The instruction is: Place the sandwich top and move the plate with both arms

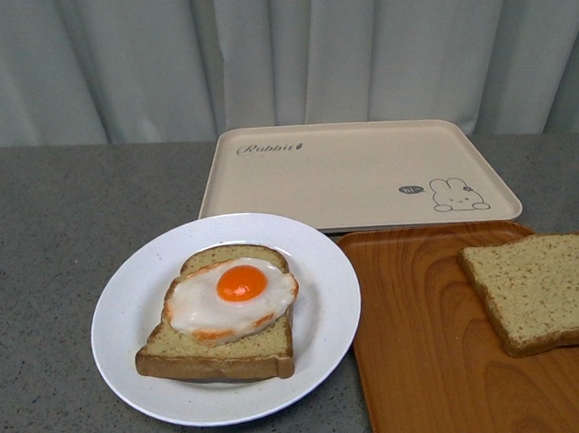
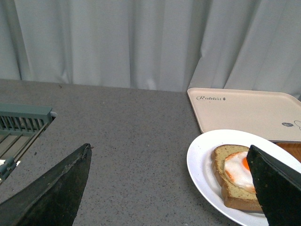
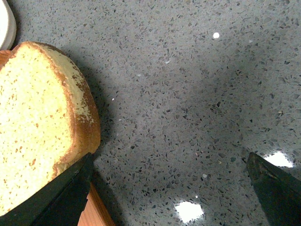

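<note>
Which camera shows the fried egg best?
The front view: the fried egg lies whole and unblocked on its bread slice. The left wrist view shows it partly behind a finger; the right wrist view misses it.

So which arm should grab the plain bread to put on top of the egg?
Right, probably. The right gripper, open, hangs beside the plain bread slice, which lies on the orange wood-grain tray on the robot's right. The left gripper faces the white plate with the egg bread instead.
</note>
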